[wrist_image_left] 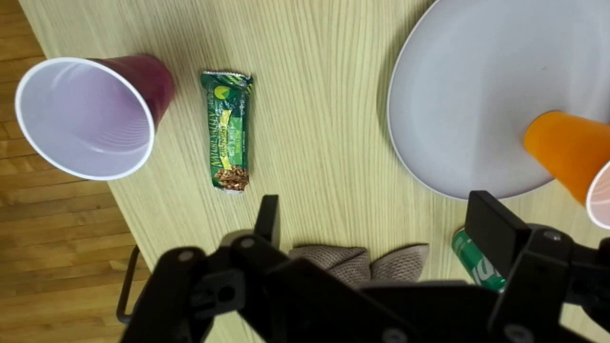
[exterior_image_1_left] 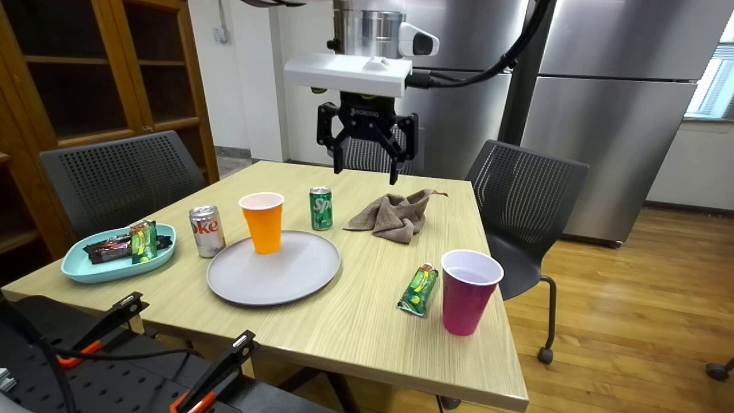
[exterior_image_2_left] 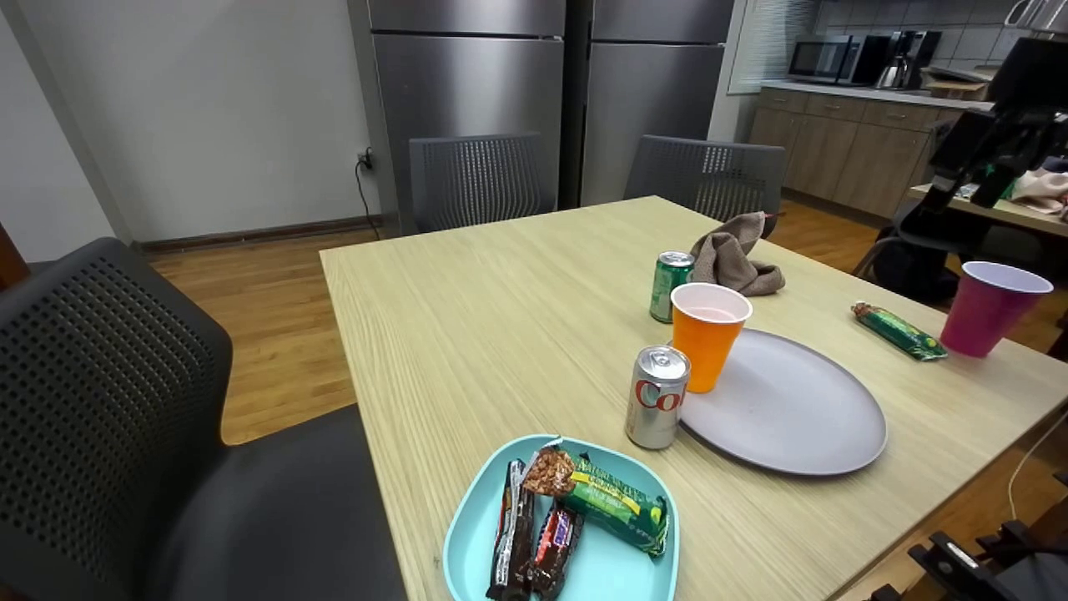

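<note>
Toward the near right corner of the table (exterior_image_1_left: 367, 310), as an exterior view has it, a magenta cup (exterior_image_1_left: 464, 307) stands just beside a green-wrapped Nature Valley bar (exterior_image_1_left: 418, 289); only the wrist view makes the bar's lettering plain. Along that near edge lies a gray plate (exterior_image_1_left: 275, 280) bearing an orange cup (exterior_image_1_left: 265, 229). Both exterior views show a silver Coke can (exterior_image_2_left: 657, 409) just beside the plate and, at that edge's left corner, a turquoise tray (exterior_image_2_left: 613, 576) of wrapped bars (exterior_image_2_left: 613, 505), all of them outside the wrist view. Toward the far edge come a Sprite can (exterior_image_1_left: 321, 211) and a crumpled brown cloth (exterior_image_1_left: 394, 217); farther still, a microwave (exterior_image_2_left: 824, 58) on a kitchen counter (exterior_image_2_left: 826, 133) appears in an exterior view alone. In the wrist view the gripper (wrist_image_left: 376, 204) covers part of the Sprite can and much of the cloth, and the plate and orange cup run out of frame; in an exterior view its fingers (exterior_image_2_left: 941, 188) are dark and indistinct, the rest cropped at the side. The gripper hangs well above the table, fingers pointing down and spread wide, holding nothing; as the wrist view lines them up, one fingertip shows just beside the bar's end, the other against the plate's rim.
</note>
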You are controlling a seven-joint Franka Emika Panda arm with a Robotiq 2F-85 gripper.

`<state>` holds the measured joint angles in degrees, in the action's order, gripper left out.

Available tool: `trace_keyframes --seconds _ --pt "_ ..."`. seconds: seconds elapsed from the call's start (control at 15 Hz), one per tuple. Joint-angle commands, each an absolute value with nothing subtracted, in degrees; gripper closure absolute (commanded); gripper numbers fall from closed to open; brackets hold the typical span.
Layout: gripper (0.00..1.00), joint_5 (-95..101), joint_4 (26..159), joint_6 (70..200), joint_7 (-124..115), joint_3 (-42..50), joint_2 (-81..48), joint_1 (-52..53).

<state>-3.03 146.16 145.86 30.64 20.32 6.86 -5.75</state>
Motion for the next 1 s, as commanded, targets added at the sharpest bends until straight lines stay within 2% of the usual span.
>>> trace_keyframes --seconds 0.0,0.93 --pt "0.00 -3.5 145.7 146.1 30.7 18.4 5.9 -7.8" --pt "0.00 -4.9 141.5 144.6 31.7 19.3 1.2 -11.4"
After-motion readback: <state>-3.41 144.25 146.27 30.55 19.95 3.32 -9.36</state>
